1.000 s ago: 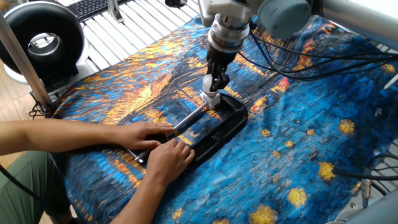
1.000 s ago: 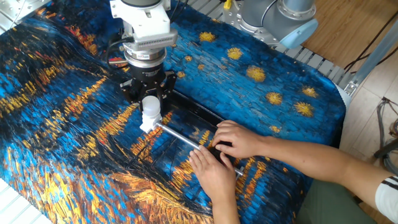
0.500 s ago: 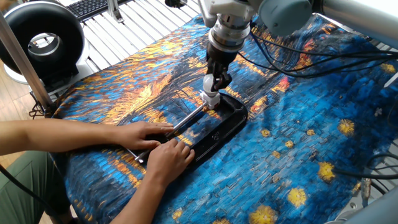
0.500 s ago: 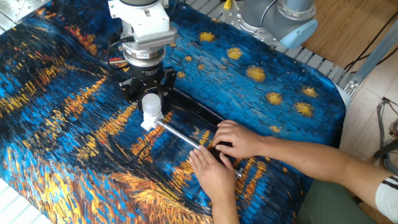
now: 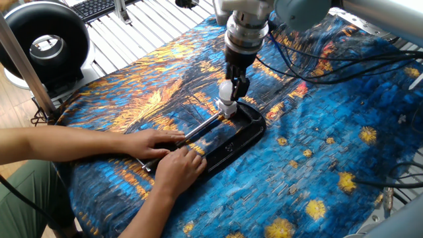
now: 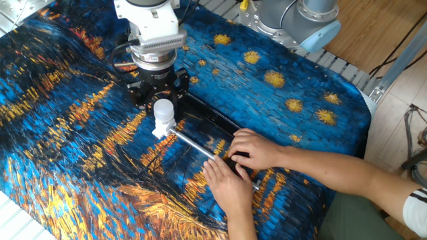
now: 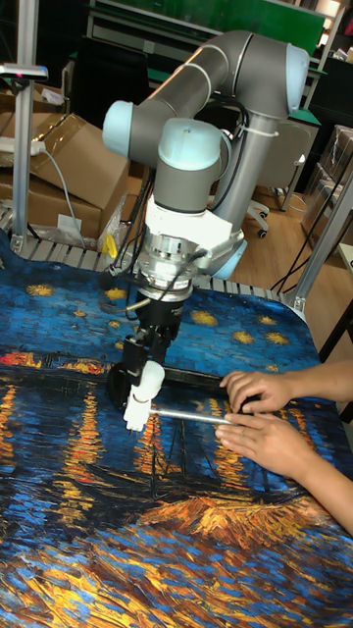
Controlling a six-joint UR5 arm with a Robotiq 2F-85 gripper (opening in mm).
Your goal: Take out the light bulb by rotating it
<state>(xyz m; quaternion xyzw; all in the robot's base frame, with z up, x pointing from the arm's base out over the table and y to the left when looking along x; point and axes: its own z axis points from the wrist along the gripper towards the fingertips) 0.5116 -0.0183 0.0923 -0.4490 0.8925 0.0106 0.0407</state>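
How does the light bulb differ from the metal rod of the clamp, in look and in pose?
The light bulb is white, short and rounded on top; the metal rod is silvery, long and thin. The light bulb stands about upright between the fingers of the gripper; the metal rod lies along the black clamp, its far end under the person's hands. Both belong to the same held-down assembly.

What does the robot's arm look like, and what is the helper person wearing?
The robot arm is made of thick silver-grey tubes with pale blue caps on its round joints. A white ribbed ring sits above the black two-finger gripper, and black cables loop beside the wrist. The person's arms are bare up to a white sleeve edge, and the trousers are dark green.
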